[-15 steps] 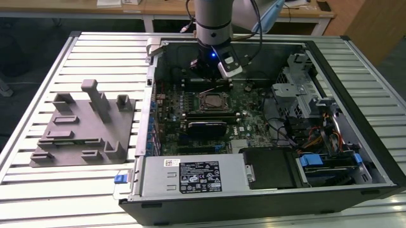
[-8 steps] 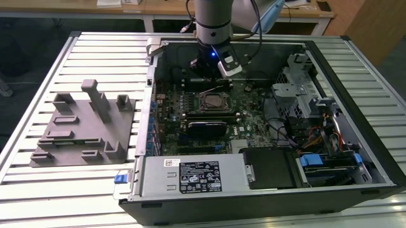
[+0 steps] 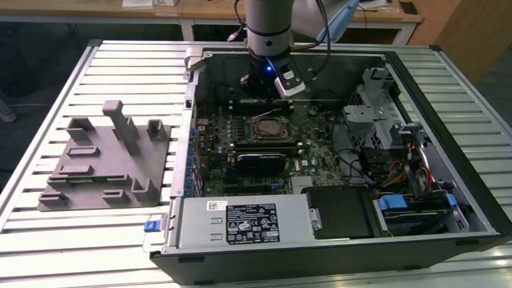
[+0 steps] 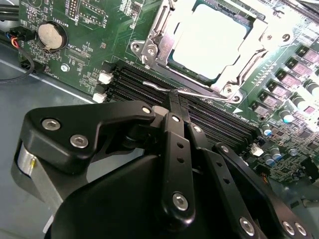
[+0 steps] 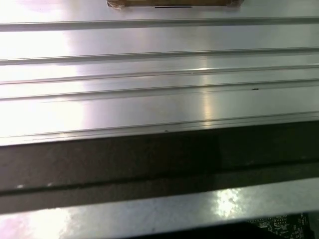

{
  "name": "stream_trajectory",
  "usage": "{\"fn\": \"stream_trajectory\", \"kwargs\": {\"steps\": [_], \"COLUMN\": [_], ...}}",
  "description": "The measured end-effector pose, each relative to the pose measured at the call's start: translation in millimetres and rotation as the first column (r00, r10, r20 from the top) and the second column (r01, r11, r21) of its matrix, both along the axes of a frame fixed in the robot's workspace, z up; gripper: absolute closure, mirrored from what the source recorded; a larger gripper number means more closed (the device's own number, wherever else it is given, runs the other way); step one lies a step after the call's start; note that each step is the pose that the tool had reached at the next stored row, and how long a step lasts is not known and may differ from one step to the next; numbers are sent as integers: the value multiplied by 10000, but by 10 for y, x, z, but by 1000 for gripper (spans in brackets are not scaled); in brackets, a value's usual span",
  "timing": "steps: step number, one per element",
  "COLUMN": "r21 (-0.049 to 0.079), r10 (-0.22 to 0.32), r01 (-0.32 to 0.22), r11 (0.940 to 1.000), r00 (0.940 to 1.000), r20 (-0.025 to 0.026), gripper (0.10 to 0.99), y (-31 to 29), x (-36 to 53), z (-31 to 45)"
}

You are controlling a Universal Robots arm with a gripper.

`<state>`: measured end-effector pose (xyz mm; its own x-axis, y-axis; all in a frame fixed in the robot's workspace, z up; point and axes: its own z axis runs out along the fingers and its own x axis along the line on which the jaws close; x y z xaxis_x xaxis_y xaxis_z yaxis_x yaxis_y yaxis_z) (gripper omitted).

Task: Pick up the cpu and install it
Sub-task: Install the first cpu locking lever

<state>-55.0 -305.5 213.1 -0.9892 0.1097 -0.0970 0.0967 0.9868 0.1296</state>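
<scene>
Power supply box [image 3: 240,223] sits at the near edge of the open computer case [image 3: 480,204], with a drive cage and bundled cables toward the exterior view's right of it.

Beyond the power supply box lies the green motherboard [image 3: 308,157]. The cpu [image 4: 209,40], pale and silvery, lies flat inside the metal-framed socket [image 4: 152,47] at the board's middle; in the exterior view the socket [image 3: 267,128] shows as a dark square. The socket's wire lever [image 4: 199,93] runs along the frame's edge, beside the black memory slots [image 4: 219,122].

The tool [image 4: 173,97] hangs over the board just behind the socket in the exterior view [image 3: 267,84]. In the second wrist view its black linkage converges with fingers drawn together to a narrow tip, holding nothing, the tip right at the wire lever; whether it touches cannot be told.

To the exterior view's left of the case, a grey moulded tray [image 3: 108,159] rests on the ribbed metal worktop [image 3: 48,240]. The first wrist view shows the worktop's ribs [image 5: 149,64].
</scene>
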Motion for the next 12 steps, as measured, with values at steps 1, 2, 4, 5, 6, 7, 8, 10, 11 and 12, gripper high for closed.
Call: {"fn": "stream_trajectory", "kwargs": {"steps": [1,2,4,5,6,7,8,10,11,12], "r21": [0,-1,-1,0,-1,-1,-2,-1,-2,-2], "r10": [0,0,0,1,0,0,-1,0,0,-1], "r01": [0,0,0,-1,0,0,1,0,0,1], "r11": [10000,10000,10000,10000,10000,10000,10000,10000,10000,10000], "r00": [10000,10000,10000,10000,10000,10000,10000,9999,9999,9998], "r20": [15,29,55,65,76,87,98,136,161,194], "gripper": [980,980,980,980,980,980,980,980,980,980], "y": [0,0,-1,-2,-4,-6,-8,-11,-12,-13], "x": [0,0,0,0,0,0,-1,0,0,0], "z": [-1,-1,-2,-3,-3,-3,-3,-5,-6,-8]}}
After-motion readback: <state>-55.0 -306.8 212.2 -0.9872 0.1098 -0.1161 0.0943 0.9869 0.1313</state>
